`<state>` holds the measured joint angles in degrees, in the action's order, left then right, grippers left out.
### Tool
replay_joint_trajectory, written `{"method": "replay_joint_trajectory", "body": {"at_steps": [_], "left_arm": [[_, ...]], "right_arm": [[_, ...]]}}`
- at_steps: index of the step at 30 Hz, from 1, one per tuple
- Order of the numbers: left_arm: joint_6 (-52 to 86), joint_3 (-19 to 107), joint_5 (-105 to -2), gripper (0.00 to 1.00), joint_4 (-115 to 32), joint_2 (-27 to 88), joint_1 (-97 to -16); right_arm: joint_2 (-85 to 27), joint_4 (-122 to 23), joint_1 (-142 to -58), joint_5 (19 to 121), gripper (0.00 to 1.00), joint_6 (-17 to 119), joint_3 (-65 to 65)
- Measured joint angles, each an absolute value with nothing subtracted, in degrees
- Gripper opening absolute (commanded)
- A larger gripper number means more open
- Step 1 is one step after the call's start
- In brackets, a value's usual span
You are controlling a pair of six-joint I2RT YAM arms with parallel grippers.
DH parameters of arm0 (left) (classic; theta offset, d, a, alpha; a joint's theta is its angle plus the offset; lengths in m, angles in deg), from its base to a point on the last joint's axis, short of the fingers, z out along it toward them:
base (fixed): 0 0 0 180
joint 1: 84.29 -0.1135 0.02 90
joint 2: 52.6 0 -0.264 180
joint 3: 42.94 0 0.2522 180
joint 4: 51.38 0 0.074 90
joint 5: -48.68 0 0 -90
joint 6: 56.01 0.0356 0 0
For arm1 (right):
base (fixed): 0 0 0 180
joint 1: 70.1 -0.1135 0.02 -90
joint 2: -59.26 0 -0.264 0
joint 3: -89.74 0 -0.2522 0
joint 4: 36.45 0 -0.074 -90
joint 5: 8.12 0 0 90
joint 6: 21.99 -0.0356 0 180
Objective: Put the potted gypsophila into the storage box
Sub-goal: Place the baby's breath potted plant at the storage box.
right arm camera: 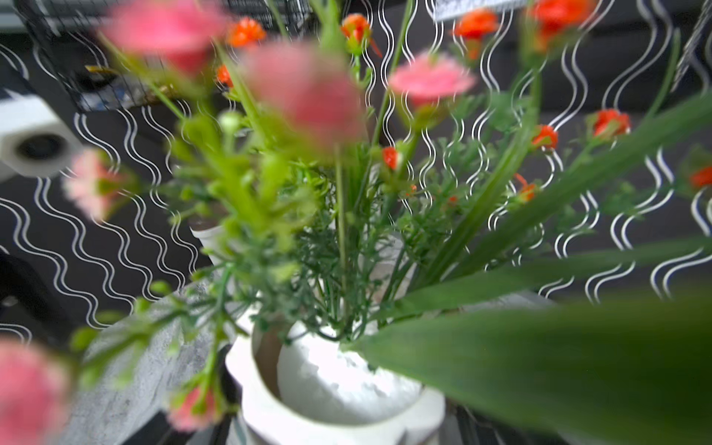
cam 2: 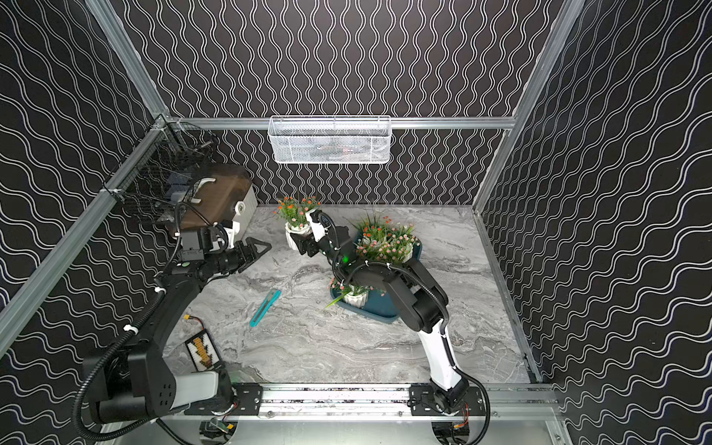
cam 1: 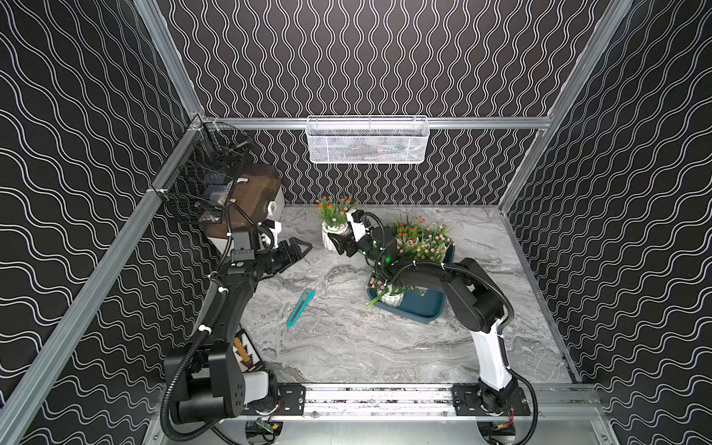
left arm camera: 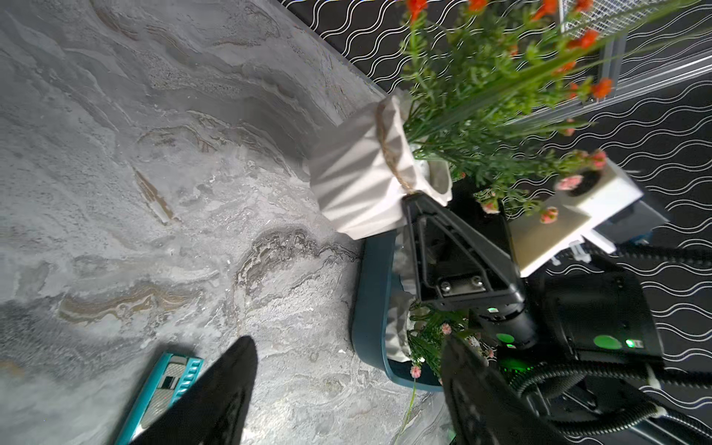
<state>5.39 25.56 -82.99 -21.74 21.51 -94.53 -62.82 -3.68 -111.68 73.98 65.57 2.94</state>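
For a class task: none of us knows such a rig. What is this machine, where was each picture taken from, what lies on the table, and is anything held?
It is two robot arms mounted on a rail at the table's front edge, each ending in a two-fingered claw. Two pictures look down from overhead, nearly alike; two come from cameras on the arms' wrists. On the marble-patterned table lie a teal utility knife, a dark-teal storage box holding potted gypsophila, and one orange-flowered pot outside it. The right claw is at that pot's rim; whether it grips is unclear. The left claw is open and empty.
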Motion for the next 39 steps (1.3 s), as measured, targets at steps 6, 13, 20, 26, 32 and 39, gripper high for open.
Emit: {"method": "replay_joint_trajectory", "body": {"at_steps": [6, 13, 20, 26, 32, 39], "left_arm": [[5.37, 25.43, -83.01, 0.78, -21.74, 21.31, -94.53], [5.17, 25.08, -83.15, 0.78, -22.16, 21.05, -94.53], [3.9, 24.62, -84.72, 0.79, -23.19, 20.59, -94.51], [3.68, 24.47, -86.56, 0.79, -24.94, 20.35, -92.72], [3.49, 24.47, -89.16, 0.8, -26.95, 19.32, -87.95], [3.53, 24.47, -90.53, 0.8, -27.67, 18.82, -84.3]], "right_arm": [[-57.71, -3.57, -112.09, 74.11, 0.83, 65.44, 0.71], [-48.79, -3.62, -112.47, 74.73, 0.83, 65.18, -3.81], [-37.82, -4.51, -112.69, 76.93, 0.83, 64.56, -11.59], [-27.24, -8.23, -112.73, 78.75, 0.83, 64.89, -18.26], [-17.58, -15.77, -112.73, 81.72, 0.83, 66.07, -21.32], [-7.92, -24.38, -112.73, 85.35, 0.82, 67.01, -24.97]]}}
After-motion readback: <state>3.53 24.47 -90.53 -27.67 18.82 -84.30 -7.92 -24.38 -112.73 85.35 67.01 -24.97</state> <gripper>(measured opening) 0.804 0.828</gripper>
